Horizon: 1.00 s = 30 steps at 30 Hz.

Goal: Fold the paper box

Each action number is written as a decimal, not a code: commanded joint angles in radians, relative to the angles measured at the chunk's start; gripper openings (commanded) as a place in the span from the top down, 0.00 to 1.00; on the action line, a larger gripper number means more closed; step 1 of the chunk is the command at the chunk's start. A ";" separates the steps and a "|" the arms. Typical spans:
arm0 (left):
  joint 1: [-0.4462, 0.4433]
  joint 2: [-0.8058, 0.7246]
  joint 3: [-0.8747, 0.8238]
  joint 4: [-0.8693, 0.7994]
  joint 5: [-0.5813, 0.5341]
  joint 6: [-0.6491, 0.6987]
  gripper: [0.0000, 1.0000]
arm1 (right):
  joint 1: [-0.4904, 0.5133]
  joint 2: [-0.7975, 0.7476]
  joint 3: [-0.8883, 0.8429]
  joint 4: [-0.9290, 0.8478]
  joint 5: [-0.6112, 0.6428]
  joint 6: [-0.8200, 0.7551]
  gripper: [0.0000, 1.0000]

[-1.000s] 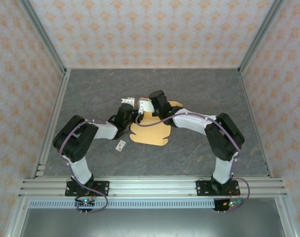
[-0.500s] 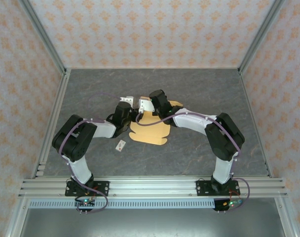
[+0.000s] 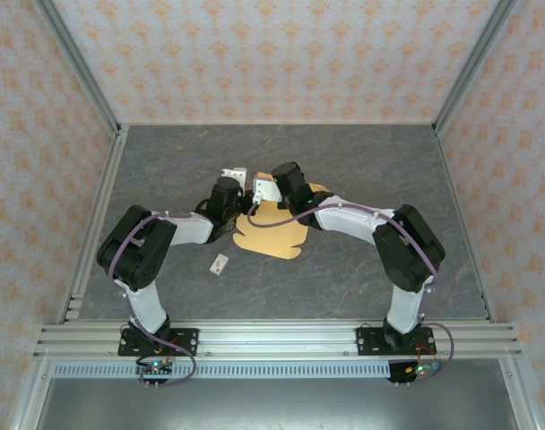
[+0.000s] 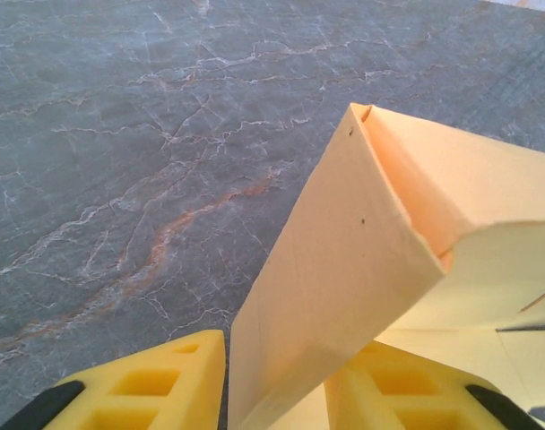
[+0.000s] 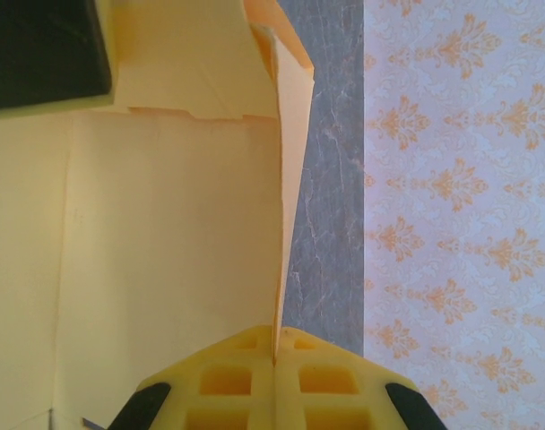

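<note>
Paper box (image 5: 165, 251) edge in right gripper (image 5: 274, 345) — open table (image 3: 362, 161) beyond.

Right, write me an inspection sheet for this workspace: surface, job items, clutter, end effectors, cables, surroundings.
Surface: grey marbled table top, no spills or marks seen.
Job's things: paper box, a partly folded sheet near the centre, with one flap raised.
Clutter: white tag on the table left of the sheet, apart from it.
End effectors: left end effector has the raised flap between its fingers, grip unclear; right end effector is shut on a thin flap edge.
Cables: purple cables run along both arms.
Surroundings: patterned walls, metal rails at the near edge.
</note>
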 commanded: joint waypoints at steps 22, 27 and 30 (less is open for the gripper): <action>-0.013 0.034 0.082 -0.132 -0.360 -0.216 0.88 | 0.021 -0.071 0.056 -0.253 -0.153 0.135 1.00; -0.040 0.052 0.139 -0.241 -0.450 -0.225 0.88 | 0.021 -0.072 0.059 -0.257 -0.176 0.160 1.00; -0.042 0.060 0.143 -0.252 -0.460 -0.236 0.88 | 0.020 -0.066 0.064 -0.250 -0.163 0.159 1.00</action>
